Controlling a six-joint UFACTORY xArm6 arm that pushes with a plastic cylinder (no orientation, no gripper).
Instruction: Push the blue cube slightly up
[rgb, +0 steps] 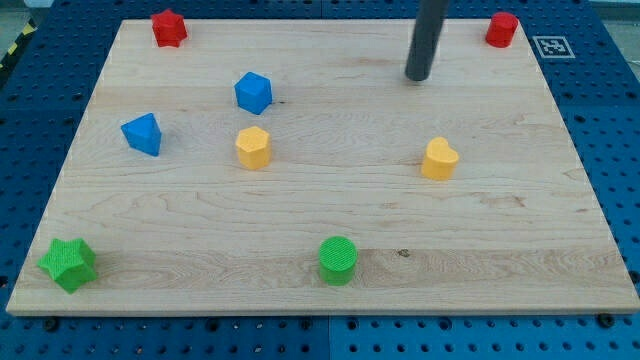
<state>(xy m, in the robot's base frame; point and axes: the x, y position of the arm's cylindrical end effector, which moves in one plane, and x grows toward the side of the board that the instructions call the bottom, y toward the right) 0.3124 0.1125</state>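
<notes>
The surface (330, 215) is pale, smooth wood with visible grain. The blue cube (253, 92) looks matt plastic. My tip (417, 76) is dark and matt.

On the board (310, 215), one cube (254, 92) sits toward the view's top-left — my tip (417, 76) well to its right, another block (253, 147) just below.

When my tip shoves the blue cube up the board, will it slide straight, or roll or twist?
The blue cube has flat faces, so it probably slides on the smooth wooden board without rolling. It sits corner-on, so an off-centre push likely twists it. My tip is far to its right.
</notes>
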